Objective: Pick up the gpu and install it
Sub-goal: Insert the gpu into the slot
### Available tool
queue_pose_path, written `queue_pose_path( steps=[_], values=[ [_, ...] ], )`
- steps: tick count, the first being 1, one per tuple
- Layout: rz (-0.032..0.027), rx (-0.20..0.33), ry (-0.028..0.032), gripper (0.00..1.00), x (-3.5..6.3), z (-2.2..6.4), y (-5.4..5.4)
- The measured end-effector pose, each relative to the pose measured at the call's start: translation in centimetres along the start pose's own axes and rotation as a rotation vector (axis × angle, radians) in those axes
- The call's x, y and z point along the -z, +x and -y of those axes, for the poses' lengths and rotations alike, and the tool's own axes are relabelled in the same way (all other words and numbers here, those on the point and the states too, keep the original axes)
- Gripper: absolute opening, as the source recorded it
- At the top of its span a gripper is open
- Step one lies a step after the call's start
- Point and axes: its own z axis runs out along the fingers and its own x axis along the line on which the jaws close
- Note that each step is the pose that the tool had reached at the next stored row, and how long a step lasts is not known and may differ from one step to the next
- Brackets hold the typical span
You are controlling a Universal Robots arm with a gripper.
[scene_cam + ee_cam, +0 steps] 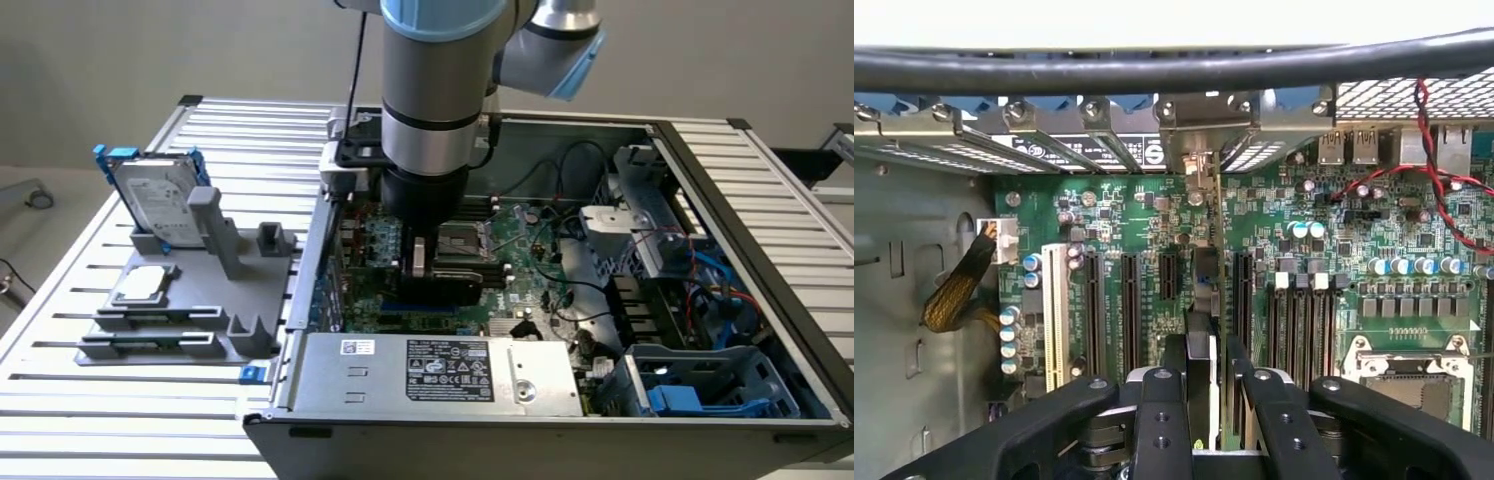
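The gripper is closed on the gpu. Its two black fingers press against the card's opposite faces. In the wrist view the card is seen edge-on, standing upright between the fingers. It runs straight away from them to its silver end bracket, which meets the row of slot openings at the rear wall of the computer case.

The card stands over the green motherboard, in line with the long black expansion slots. How deep its edge sits in a slot cannot be told. A white slot lies to one side of the black ones. On the card's other side are the memory slots and, beyond them, the metal processor socket. A thick black cable crosses the wrist view in front of the case's rear wall. Red and black wires trail over the board.

In the exterior view the robot arm reaches straight down into the open case, its end low over the board. A silver power supply with a black label fills the case's near side.

To the exterior view's left of the case, a grey holder rests on the slatted metal table. It carries a silver hard drive in a blue frame, standing upright.
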Motion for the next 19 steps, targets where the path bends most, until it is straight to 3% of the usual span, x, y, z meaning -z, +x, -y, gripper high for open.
queue_pose_path(
  steps=[3, 9, 19],
  values=[
    [0.0037, 0.000, 0.0000, 0.26, 0.00, -0.02, 0.01],
    [0.0048, 0.000, 0.0001, 0.26, 0.01, -0.02, 0.01],
    [0.0007, 0.001, 0.0002, 0.26, 0.24, -0.03, 0.03]
  ],
)
